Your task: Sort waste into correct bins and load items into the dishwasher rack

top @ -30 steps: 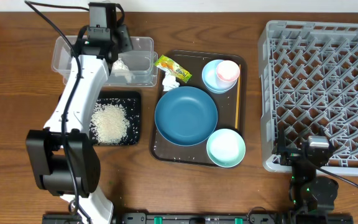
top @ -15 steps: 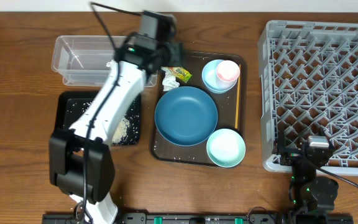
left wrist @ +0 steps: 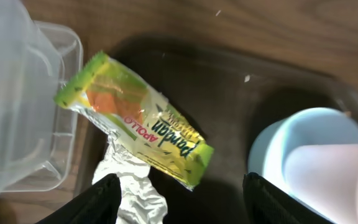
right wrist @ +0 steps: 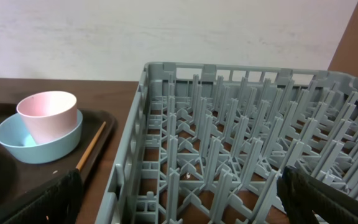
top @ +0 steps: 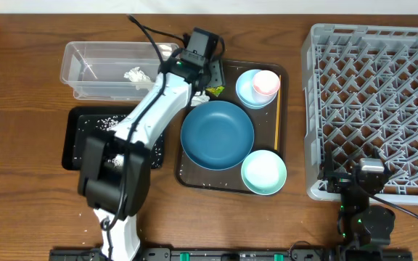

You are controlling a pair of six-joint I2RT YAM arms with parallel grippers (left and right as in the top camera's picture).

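Left gripper (left wrist: 182,200): we see it part open and empty, its two fingers apart over the back left corner of the brown tray (top: 182,174). A second ago it hung over the clear tub (top: 100,65).
Wrapper (left wrist: 135,121): the yellow-green Pandan packet lies flat on the tray just beside the tub wall, under the open claw and untouched.
Crumpled tissue (left wrist: 129,193): still on the tray, tucked under the wrapper's near end.
Tissue lump (top: 134,73): it rests alone in the tub now that the arm has swung away. We judge that piece sorted.
Black tray (top: 78,138): rice (top: 96,122) grains show at its edge; the arm hides the rest.
Meaning: we judge the wrapper or the tissue beside it to be the next pick.
Dishes: dark blue bowl (top: 217,135), mint-green bowl (top: 263,172), pink cup (top: 266,83) inside the light blue bowl (top: 244,93) and orange stick (top: 278,119) are unmoved on the tray.
Dishwasher rack (top: 376,109): holds nothing yet.
Right gripper (right wrist: 179,202): wide open, empty, parked at the rack's near edge.
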